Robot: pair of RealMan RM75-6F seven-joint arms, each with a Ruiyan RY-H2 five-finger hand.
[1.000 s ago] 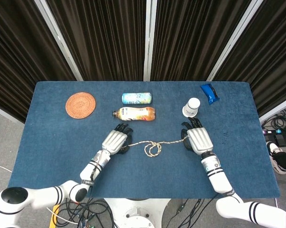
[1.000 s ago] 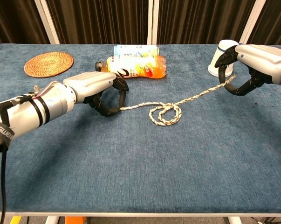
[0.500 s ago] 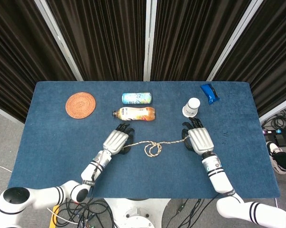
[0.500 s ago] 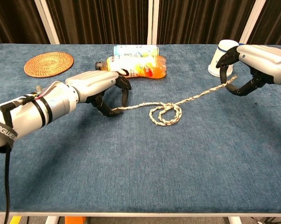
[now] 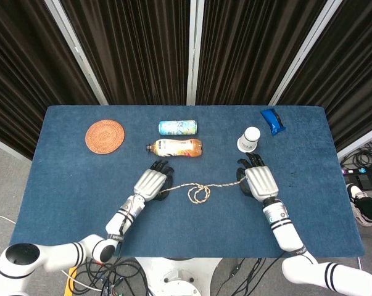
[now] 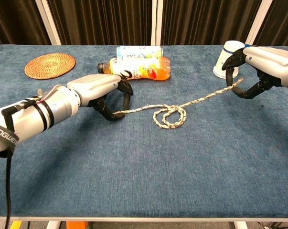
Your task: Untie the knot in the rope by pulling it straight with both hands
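A pale braided rope [image 5: 201,189] [image 6: 182,106] lies across the middle of the blue table, with a loose looped knot [image 5: 198,193] [image 6: 169,117] near its centre. My left hand [image 5: 150,182] [image 6: 101,90] pinches the rope's left end just above the cloth. My right hand [image 5: 258,180] [image 6: 258,62] pinches the right end, lifted slightly so the rope rises toward it. The loops of the knot stay wide and rest on the table.
An orange drink bottle [image 5: 176,147] [image 6: 139,67] and a can [image 5: 177,127] [image 6: 138,50] lie behind the rope. A white paper cup [image 5: 249,139] [image 6: 228,58] stands just behind my right hand. A woven coaster [image 5: 104,136] [image 6: 49,65] sits far left, a blue packet [image 5: 272,121] at the back right.
My right hand and my left hand have stayed in place, both keeping their rope ends. The knot looks the same.
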